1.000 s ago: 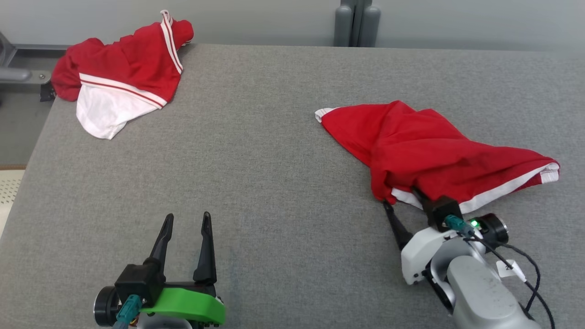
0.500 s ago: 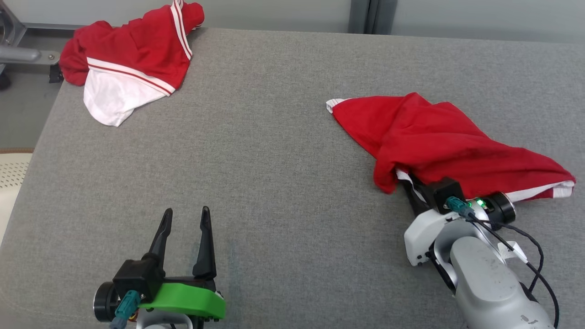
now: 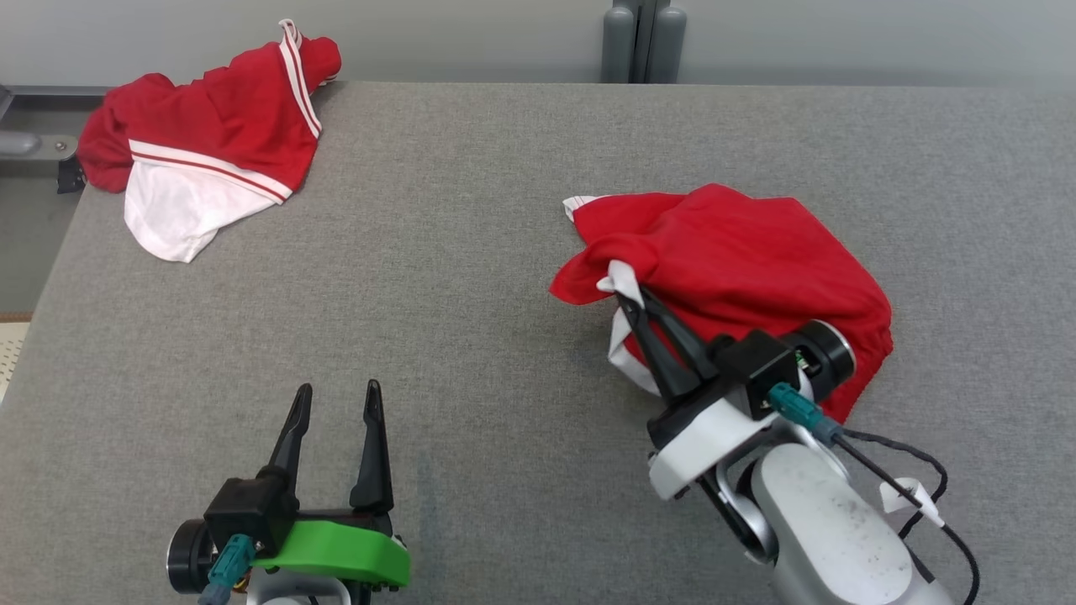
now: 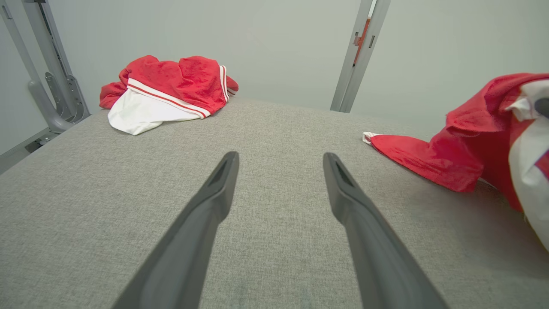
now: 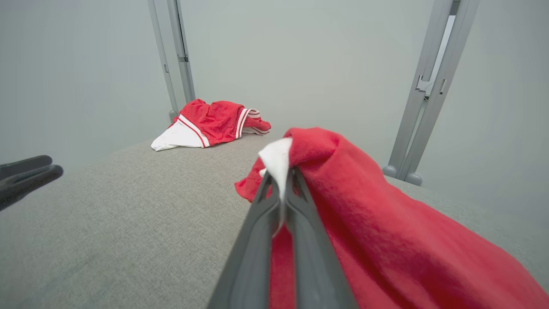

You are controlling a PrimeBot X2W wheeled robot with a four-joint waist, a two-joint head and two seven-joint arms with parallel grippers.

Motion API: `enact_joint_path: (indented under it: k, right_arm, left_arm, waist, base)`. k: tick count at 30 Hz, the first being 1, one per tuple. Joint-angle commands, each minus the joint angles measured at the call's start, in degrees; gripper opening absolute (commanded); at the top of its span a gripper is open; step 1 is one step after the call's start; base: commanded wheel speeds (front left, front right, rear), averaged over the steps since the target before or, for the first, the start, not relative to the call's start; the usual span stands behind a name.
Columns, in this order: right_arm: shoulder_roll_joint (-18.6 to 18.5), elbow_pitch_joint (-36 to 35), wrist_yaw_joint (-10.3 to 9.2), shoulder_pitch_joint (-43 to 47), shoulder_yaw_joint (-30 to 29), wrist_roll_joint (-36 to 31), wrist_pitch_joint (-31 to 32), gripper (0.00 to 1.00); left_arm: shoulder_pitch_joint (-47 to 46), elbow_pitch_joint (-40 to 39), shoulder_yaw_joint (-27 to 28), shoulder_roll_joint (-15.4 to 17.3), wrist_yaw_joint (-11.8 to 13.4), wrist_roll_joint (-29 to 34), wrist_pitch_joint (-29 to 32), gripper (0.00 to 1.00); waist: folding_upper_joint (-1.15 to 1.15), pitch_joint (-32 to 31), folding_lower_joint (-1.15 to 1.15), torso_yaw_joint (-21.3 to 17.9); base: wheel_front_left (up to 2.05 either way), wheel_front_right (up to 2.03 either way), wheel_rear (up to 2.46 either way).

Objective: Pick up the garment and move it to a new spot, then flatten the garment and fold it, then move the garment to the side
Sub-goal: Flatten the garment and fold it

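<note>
Hem of garment [image 3: 740,260] between right fingers [image 3: 654,353]

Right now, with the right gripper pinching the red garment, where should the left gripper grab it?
Probably the white-trimmed corner of the red garment, coming from the left gripper's side: it juts out flat, clear of the right gripper's pinch.
</note>
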Motion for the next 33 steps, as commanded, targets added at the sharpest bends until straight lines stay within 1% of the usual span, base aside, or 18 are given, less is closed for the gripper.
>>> enact_joint_path:
  k: [1,3,5,10,11,12,14,15,18,20,22,24,26,29,33]
  right_arm:
    - [-0.01,-0.85,-0.08,1.00,1.59,1.00,0.34,0.00]
    - [0.07,-1.21,-0.08,0.94,3.65,2.07,1.09,0.00]
    - [0.19,0.01,-0.08,0.37,5.94,3.14,1.88,0.00]
    - [0.32,7.80,-0.08,-2.41,12.60,5.74,2.95,0.00]
    - [0.37,10.08,-0.08,-3.23,14.09,6.09,2.82,0.06]
    - [0.43,11.65,-0.08,-3.87,15.16,6.82,2.46,0.20]
    - [0.48,14.54,-0.08,-4.96,17.99,8.56,2.16,0.85]
    - [0.49,15.81,-0.08,-5.73,19.46,9.39,1.77,1.00]
    - [0.47,18.16,-0.08,-7.07,23.31,12.23,1.11,1.00]
    - [0.43,19.09,-0.08,-7.94,24.72,13.88,0.65,1.00]
    - [0.44,19.56,-0.08,-8.65,24.86,14.64,0.23,1.00]
    - [0.43,19.93,-0.08,-8.89,23.73,14.69,-0.02,1.00]
    - [0.47,18.87,-0.08,-8.48,21.32,14.01,-0.14,1.00]
    - [-0.37,14.75,-0.08,-5.22,15.85,12.12,-0.06,1.00]
    - [-2.11,8.29,-0.08,0.59,5.96,8.29,-0.08,1.00]
  left_arm:
    - [0.05,0.04,0.13,0.09,-0.11,0.51,-0.05,1.00]
    - [-0.07,-0.02,0.06,0.09,-0.27,0.62,-0.05,1.00]
    - [-0.48,-0.15,-0.03,0.09,-0.37,0.65,-0.05,1.00]
    - [-1.39,-0.31,-0.36,0.09,-0.36,0.42,-0.05,1.00]
    - [-1.53,-0.28,-0.51,0.09,-0.36,0.31,-0.05,1.00]
    - [-1.59,-0.27,-0.70,0.09,-0.32,0.19,-0.05,1.00]
    - [-1.59,-0.27,-0.82,0.09,-0.11,-0.02,-0.05,1.00]
    - [-1.62,-0.27,-0.84,0.09,-0.02,-0.04,-0.05,1.00]
    - [-1.66,-0.28,-0.85,0.09,0.19,-0.09,-0.05,1.00]
    - [-1.54,-0.24,-0.74,0.09,0.37,-0.13,-0.05,1.00]
    - [-1.16,-0.30,-0.52,0.09,0.55,-0.18,-0.05,1.00]
    - [-0.68,-0.36,-0.46,0.09,0.44,-0.11,-0.05,1.00]
    - [-0.33,-0.29,-0.39,0.09,0.34,-0.02,-0.05,1.00]
    - [0.36,-0.22,-0.43,0.09,0.20,0.26,-0.05,1.00]
    - [1.14,-0.35,-0.26,0.09,0.32,0.78,-0.05,1.00]
  waist:
    - [0.00,-0.21,0.00,-0.13]
    - [0.00,-0.11,0.00,0.05]
    - [0.00,0.17,0.00,0.46]
    - [0.00,1.01,0.00,1.75]
    - [0.00,1.18,0.00,2.08]
    - [0.00,1.29,0.00,2.37]
    - [0.00,1.49,0.00,2.89]
    - [0.00,1.57,0.00,3.07]
    - [0.00,1.70,0.00,3.34]
    - [0.00,1.64,0.00,3.23]
    - [0.00,1.41,0.00,2.77]
    - [0.00,0.98,0.00,2.11]
    - [0.00,0.43,0.00,1.35]
    - [0.00,-0.62,0.00,-0.01]
    - [0.00,-1.91,0.00,-1.88]
  base:
    - [0.00,0.00,0.00]
    - [0.00,0.00,0.00]
    - [0.00,0.00,0.00]
    - [0.00,0.00,0.00]
    - [0.00,0.00,0.00]
    - [0.00,0.00,0.00]
    - [0.00,0.00,0.00]
    - [0.00,0.00,0.00]
    - [0.00,0.00,0.00]
    - [0.00,0.00,0.00]
    - [0.00,0.00,0.00]
    - [0.00,0.00,0.00]
    - [0.00,0.00,0.00]
    - [0.00,0.00,0.00]
    - [0.00,0.00,0.00]
